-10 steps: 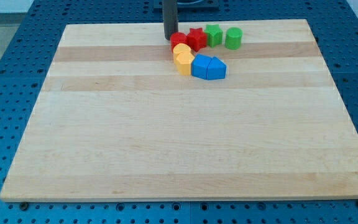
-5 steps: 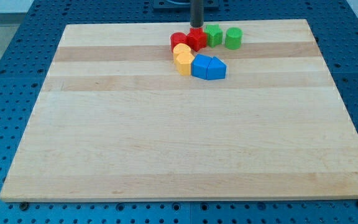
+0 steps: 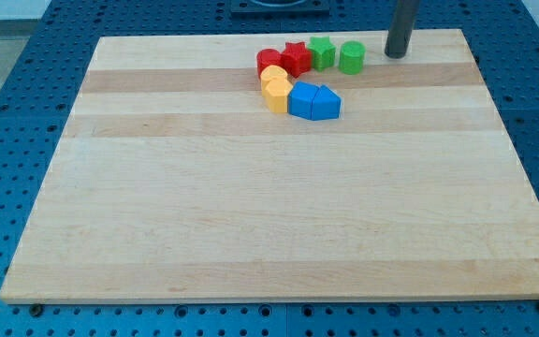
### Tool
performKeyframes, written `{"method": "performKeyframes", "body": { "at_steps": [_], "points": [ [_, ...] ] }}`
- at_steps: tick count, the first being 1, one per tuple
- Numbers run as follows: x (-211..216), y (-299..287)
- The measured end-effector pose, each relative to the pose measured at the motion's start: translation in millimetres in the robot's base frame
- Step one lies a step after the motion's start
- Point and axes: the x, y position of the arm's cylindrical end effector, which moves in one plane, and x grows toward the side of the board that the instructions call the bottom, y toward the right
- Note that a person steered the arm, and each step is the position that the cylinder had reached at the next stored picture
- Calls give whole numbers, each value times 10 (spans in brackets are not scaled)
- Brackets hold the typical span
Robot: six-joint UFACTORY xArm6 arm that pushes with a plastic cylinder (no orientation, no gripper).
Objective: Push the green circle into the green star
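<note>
The green circle (image 3: 351,57) stands near the board's top edge, a small gap to the right of the green star (image 3: 321,52). My tip (image 3: 396,54) is down on the board to the right of the green circle, apart from it by about one block's width. The green star touches the red star (image 3: 295,59) on its left.
A red circle (image 3: 269,62) sits left of the red star. Two yellow blocks (image 3: 275,89) lie below it, and two blue blocks (image 3: 313,101) lie to their right. The wooden board (image 3: 269,206) rests on a blue perforated table.
My tip has moved right along the board's top edge, from left of the red circle, past the red star, to the right of the green circle. The blocks have not moved.
</note>
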Motion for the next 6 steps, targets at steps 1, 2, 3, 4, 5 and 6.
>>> {"method": "performKeyframes", "body": {
  "at_steps": [1, 2, 3, 4, 5, 6],
  "points": [
    [16, -40],
    [103, -119],
    [218, -197],
    [226, -320],
    [226, -456],
    [226, -545]
  ]
}}
